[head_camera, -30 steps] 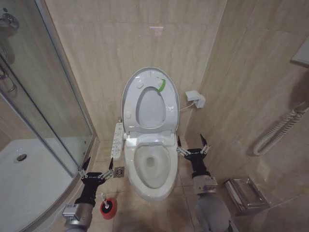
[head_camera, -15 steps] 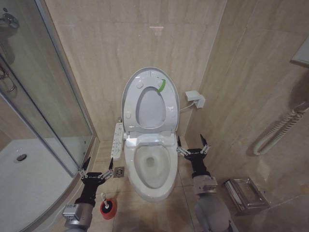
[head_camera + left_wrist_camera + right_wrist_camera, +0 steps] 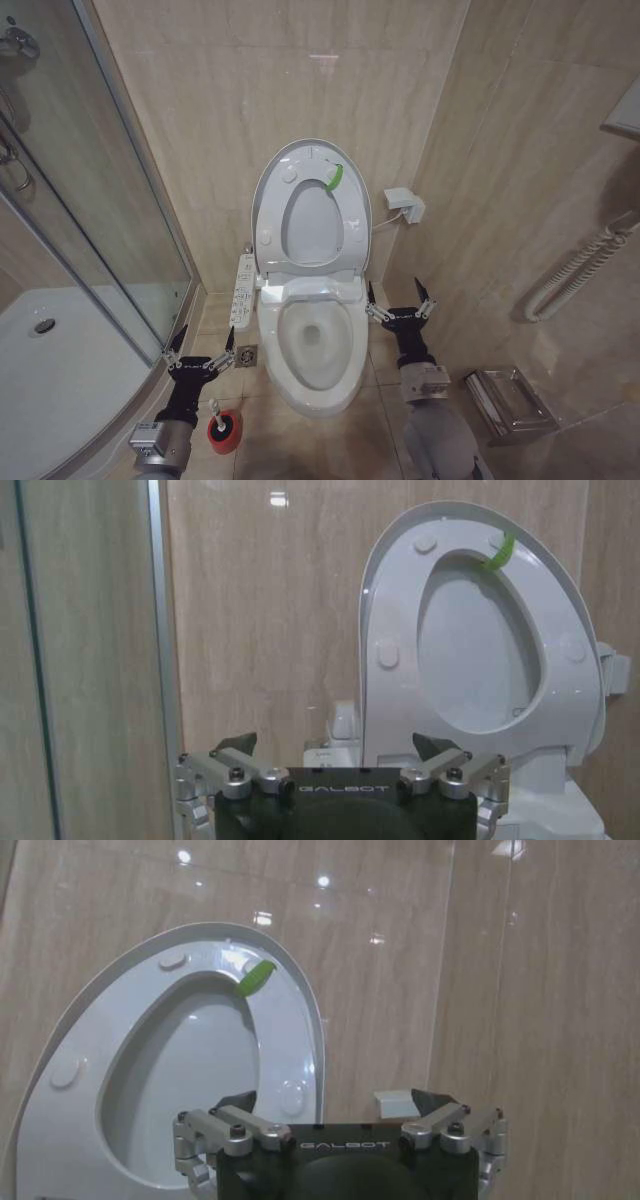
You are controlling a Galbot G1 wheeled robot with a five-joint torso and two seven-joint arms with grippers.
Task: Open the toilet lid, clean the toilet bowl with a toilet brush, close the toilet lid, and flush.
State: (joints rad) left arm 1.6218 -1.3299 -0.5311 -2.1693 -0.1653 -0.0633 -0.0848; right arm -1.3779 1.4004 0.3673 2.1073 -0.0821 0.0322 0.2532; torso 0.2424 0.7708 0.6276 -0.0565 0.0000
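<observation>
Jaws on both grippers, left gripper (image 3: 199,352) and right gripper (image 3: 400,305), stand apart and empty beside the toilet bowl (image 3: 312,345). Toilet lid (image 3: 268,205) is up (first step done); toilet brush (image 3: 217,418), just below the left gripper, waits unused.

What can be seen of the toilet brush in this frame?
The toilet brush stands upright in a small round red cup holder on the tiled floor, left of the toilet bowl. Only its thin white handle shows, rising from the cup; the head sits inside, hidden. The left pincer hangs open just above and behind it, not touching. Nothing else touches the brush.
</observation>
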